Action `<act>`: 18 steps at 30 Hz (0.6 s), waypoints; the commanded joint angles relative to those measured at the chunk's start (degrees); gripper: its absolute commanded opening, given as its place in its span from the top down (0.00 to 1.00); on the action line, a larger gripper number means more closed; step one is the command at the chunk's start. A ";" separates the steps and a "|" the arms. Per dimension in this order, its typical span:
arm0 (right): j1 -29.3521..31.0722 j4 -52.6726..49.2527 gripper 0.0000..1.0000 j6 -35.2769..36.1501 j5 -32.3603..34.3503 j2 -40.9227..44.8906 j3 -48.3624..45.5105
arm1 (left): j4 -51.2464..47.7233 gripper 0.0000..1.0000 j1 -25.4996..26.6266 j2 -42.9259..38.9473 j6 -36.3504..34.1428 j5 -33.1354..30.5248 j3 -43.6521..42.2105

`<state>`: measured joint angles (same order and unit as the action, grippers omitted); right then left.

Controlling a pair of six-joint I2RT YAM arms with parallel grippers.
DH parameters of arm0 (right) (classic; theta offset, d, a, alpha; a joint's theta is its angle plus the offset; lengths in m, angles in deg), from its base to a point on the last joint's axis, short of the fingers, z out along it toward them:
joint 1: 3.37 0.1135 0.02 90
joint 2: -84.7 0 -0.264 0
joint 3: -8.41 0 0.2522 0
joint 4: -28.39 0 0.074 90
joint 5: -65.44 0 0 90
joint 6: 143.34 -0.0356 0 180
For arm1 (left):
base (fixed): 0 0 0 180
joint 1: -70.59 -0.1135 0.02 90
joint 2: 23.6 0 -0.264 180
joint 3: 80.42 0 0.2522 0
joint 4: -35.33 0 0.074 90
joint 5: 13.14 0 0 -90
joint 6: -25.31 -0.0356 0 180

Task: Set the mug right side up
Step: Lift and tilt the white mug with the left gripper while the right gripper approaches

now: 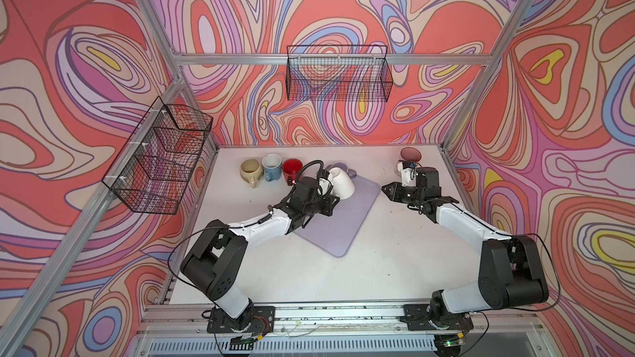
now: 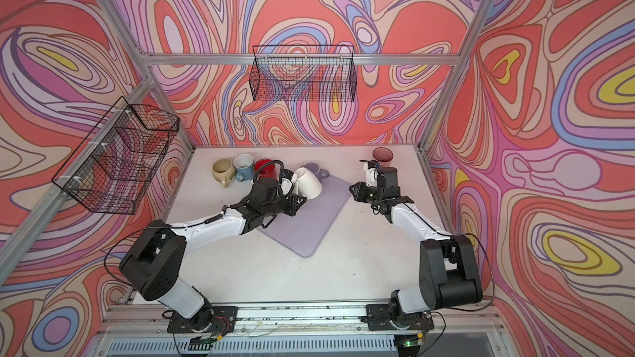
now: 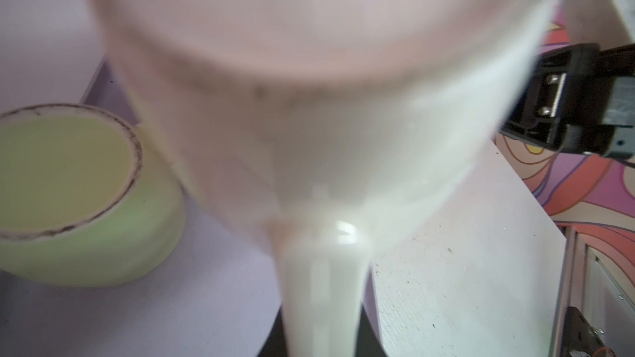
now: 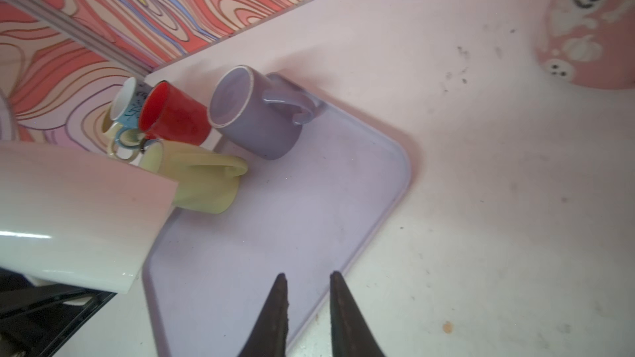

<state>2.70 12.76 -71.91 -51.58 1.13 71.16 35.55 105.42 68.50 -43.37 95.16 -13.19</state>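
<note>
1. White mug (image 1: 341, 183) is tilted over the lavender mat (image 1: 343, 231); the left gripper (image 1: 330, 199) pinches it, apparently by the handle.
2. Right gripper (image 4: 308, 276) is slightly spread and empty.
3. Glazed ceramic: rigid, slick, breakable; the handle is likely the safest hold.

Place: robotics lab cell.
Frame: silver aluminium profile beams (image 1: 240, 59) around white tabletop (image 1: 395, 262).
Walls: swirl-printed pink backdrop panels (image 1: 567, 132).
Fixtures: black-and-white robot arm (image 1: 254, 226) near left, twin arm (image 1: 464, 223) near right.

The white mug (image 4: 72, 214) is glossy, glazed ceramic by its look; lavender mat (image 4: 292, 221) smooth, matt; tabletop (image 4: 498, 183) matt, scuffed; wire basket (image 1: 338, 77) black metal mesh.
</note>
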 commanded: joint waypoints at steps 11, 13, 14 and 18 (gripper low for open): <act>-0.30 17.51 0.59 -3.29 -19.29 3.90 -5.08 | 7.15 1.00 -4.86 -6.35 2.23 11.64 2.02; -0.29 19.95 0.56 -4.17 -22.11 3.99 -5.32 | 6.87 1.00 -5.38 -6.99 2.10 12.33 2.29; -0.25 21.18 0.55 -4.85 -23.50 3.92 -5.51 | 6.45 1.00 -5.55 -7.14 1.99 12.97 2.62; -0.26 25.82 0.52 -7.97 -26.49 3.68 -5.84 | 5.10 1.00 -5.65 -7.54 1.35 15.14 4.56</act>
<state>2.65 32.89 -77.20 -73.74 4.10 66.07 37.17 99.76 63.77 -41.49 106.46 -12.12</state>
